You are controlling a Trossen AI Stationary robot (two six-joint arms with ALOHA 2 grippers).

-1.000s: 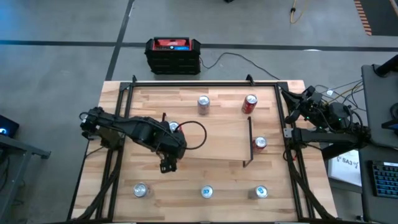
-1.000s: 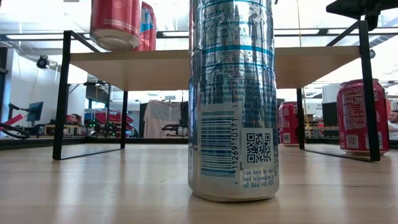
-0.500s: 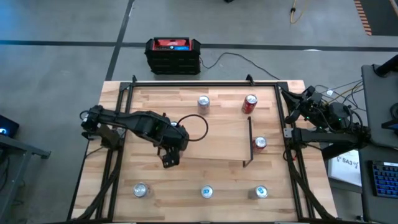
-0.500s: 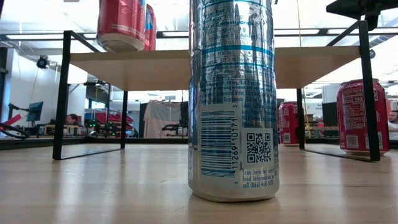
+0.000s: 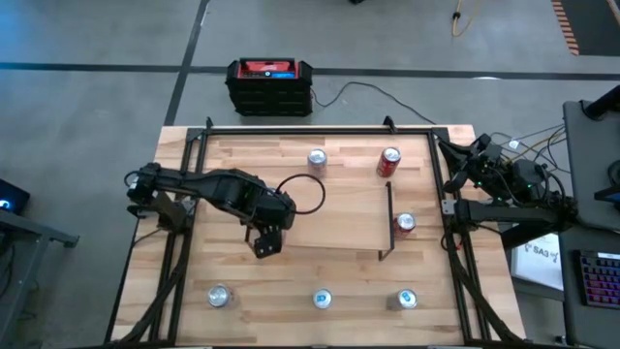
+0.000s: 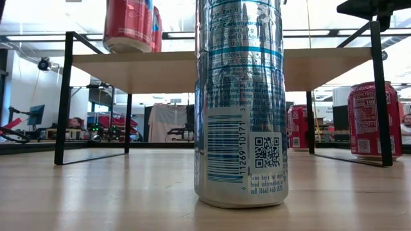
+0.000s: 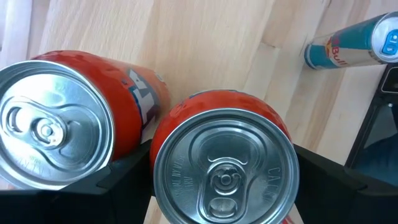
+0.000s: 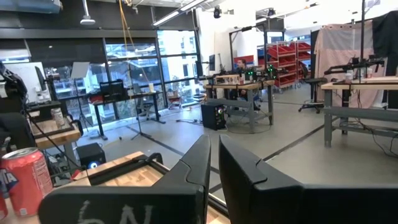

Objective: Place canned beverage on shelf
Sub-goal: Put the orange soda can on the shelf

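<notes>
My left gripper (image 5: 269, 240) hangs over the near left corner of the shelf (image 5: 339, 218), pointing down and shut on a red can (image 7: 224, 106). In the low view this can (image 6: 127, 25) hangs upright close over the shelf board (image 6: 160, 67); whether its bottom touches the board I cannot tell. A second red can (image 7: 56, 124) stands right beside it, farther back (image 6: 156, 29). My right gripper (image 8: 213, 168) is shut on nothing at the table's right edge (image 5: 481, 167), pointing level into the room. My left gripper pinches the red can by its side wall just below the top rim (image 7: 283, 127), one finger (image 7: 124, 180) on each side. The fingers come from above, pointing down. The can stays upright with its pull tab up, bottom at about board height.
Loose cans stand on the table: silver ones along the near edge (image 5: 220, 296) (image 5: 323, 299) (image 5: 406, 299), one of which fills the low view (image 6: 241, 102). A silver can (image 5: 317, 160) and a red can (image 5: 389, 160) stand far, another red one (image 5: 405, 223) right of the shelf.
My left gripper has carried the red can toward the table's far edge and a little to the right, in over the shelf's near left corner and closer to the second red can. The can has stayed upright in the hold.
</notes>
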